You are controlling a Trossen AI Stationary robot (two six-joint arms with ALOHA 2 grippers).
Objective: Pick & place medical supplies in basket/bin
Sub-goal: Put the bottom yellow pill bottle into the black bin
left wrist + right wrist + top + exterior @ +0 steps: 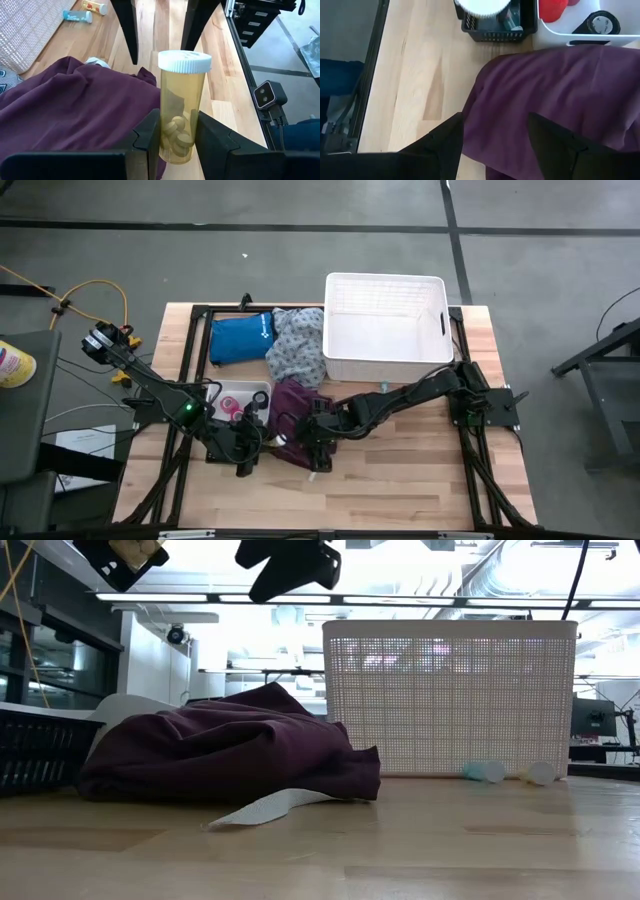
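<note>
Fingers of the left gripper (177, 145) clamp an amber pill bottle (182, 105) above the maroon garment (80, 110); carrying it upright and level to the white basket (385, 330) would suit. The right gripper (495, 137) hangs half open over that garment on the pale wooden counter (400, 480), concrete floor around.

Overhead, table-level, two wrist cams; all share maroon garment (225, 745).

My open fingers (555, 145) hover over maroon cloth (555, 85) on the wooden table (415, 75). Beyond: black mesh crate (497, 30), white tray (590, 32).
</note>
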